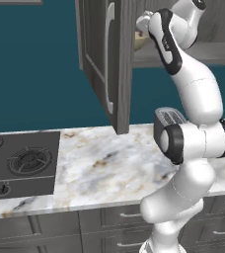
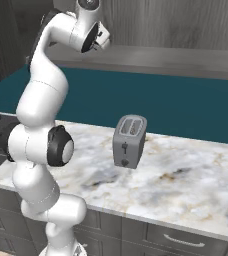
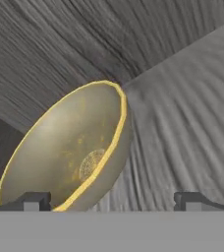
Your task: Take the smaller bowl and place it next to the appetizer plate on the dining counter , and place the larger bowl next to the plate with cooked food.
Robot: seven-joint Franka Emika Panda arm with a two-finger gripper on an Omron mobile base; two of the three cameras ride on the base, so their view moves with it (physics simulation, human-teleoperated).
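Hand view is putting the two dark fingertips (image 3: 31, 201) at the bottom edge, standing wide apart, so the jaws are spread open and are gripping nothing. The smaller bowl (image 3: 67, 150) is sitting just beyond them inside the cabinet, its gold rim running between the two tips and its glossy olive inside facing the camera, which the hand's roll is making look tilted. One tip is lying in front of the bowl's inside and the other well off to its outer side, so the rim wall looks lined up for a pinch, though I cannot tell whether either tip is touching it.

Working outward in the left base view, the arm is rising from the near edge of the marbled counter (image 1: 104, 163), past a stove (image 1: 20, 163) at the counter's left end, and reaching up into the open wall cabinet (image 1: 107, 59) above the counter's back edge. A sliver of tan bowl is showing on the cabinet shelf beside the wrist. In the right base view, the gripper (image 2: 102, 39) is pointing in at the shelf, and a toaster (image 2: 129, 141) is standing near the middle of the counter below.

As a judgement, the task is barely begun: the first bowl is not yet grasped and remains on its shelf. Closing on it, carrying it to the dining counter, setting it by the appetizer plate, and then the whole handling of the larger bowl are all left to do.
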